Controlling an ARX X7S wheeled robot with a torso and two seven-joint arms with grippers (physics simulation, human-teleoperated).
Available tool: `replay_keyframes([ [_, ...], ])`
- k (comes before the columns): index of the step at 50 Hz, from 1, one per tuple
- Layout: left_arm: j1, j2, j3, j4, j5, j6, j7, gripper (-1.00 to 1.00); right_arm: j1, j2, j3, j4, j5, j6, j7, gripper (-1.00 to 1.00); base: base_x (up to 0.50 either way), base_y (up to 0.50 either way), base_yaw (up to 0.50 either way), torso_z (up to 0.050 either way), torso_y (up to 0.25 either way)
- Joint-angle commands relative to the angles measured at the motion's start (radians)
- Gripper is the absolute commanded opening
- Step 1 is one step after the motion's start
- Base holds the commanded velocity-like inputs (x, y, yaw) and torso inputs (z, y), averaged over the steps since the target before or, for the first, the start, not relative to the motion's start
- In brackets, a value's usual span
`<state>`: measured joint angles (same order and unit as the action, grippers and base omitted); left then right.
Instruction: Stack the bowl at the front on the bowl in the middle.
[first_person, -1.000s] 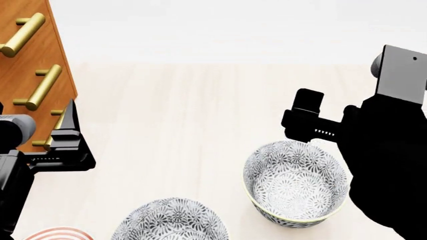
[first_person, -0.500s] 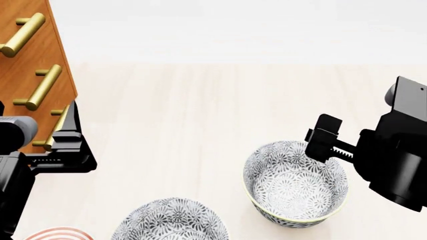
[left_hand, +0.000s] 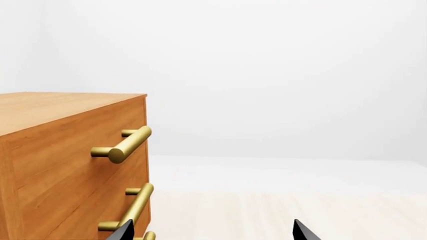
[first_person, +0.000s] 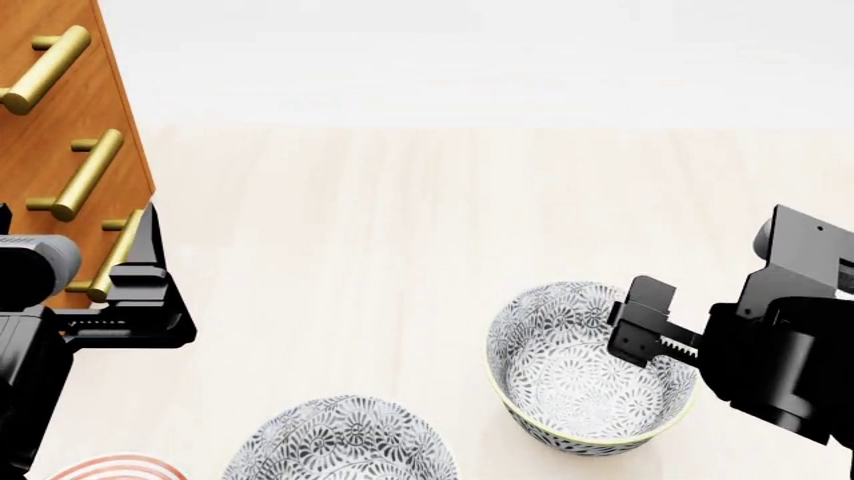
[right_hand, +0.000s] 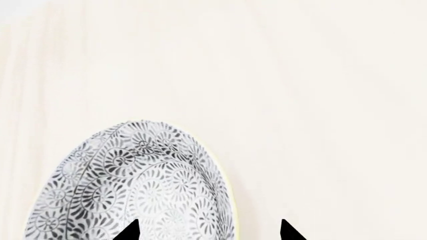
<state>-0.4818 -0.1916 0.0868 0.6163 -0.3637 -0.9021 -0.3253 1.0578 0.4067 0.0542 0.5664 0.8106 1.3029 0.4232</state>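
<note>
Approach step: the right gripper (first_person: 650, 322), jaws spread and empty, hovers over the right rim of the patterned bowl (first_person: 590, 365) on the pale table (first_person: 400, 230). A second patterned bowl (first_person: 340, 440) lies nearer, to its left. The left gripper (first_person: 134, 290), also spread, idles beside the wooden cabinet (first_person: 67, 120). Next, judged: lower the jaws astride the rim and close

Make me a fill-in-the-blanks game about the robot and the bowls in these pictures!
1. The right pincer hovers over the rim of a patterned ____.
2. The handles on the wooden drawers are ____ coloured.
3. The tips of the right pincer are spread ____.
4. In the head view, the left pincer is next to the wooden ____.

Missing words: bowl; gold; open; drawers
</note>
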Motion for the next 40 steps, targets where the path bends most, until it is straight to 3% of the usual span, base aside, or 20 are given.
replay_keyframes([
  [1,-0.001,-0.005,0.005,-0.007,-0.004,0.006,-0.004,1.00,0.000,0.005,-0.034,0.097,-0.023,-0.064,-0.069,1.00,0.00,0.00,0.00,0.000,0.000],
  [20,-0.002,-0.015,0.004,0.010,-0.021,-0.006,-0.017,1.00,0.069,0.004,-0.119,0.355,-0.095,-0.195,-0.237,1.00,0.00,0.00,0.00,0.000,0.000],
  [35,0.006,-0.021,0.013,0.007,-0.024,0.006,-0.023,1.00,0.007,-0.006,-0.115,0.299,-0.086,-0.193,-0.213,1.00,0.00,0.00,0.00,0.000,0.000],
  [36,0.003,-0.021,0.013,0.004,-0.025,0.006,-0.023,1.00,0.007,-0.006,-0.121,0.297,-0.086,-0.191,-0.222,-1.00,0.00,0.00,0.00,0.000,0.000],
  [40,0.004,-0.022,0.014,0.003,-0.027,0.008,-0.025,1.00,0.011,-0.008,-0.133,0.305,-0.091,-0.190,-0.234,-1.00,0.00,0.00,0.00,0.000,0.000],
])
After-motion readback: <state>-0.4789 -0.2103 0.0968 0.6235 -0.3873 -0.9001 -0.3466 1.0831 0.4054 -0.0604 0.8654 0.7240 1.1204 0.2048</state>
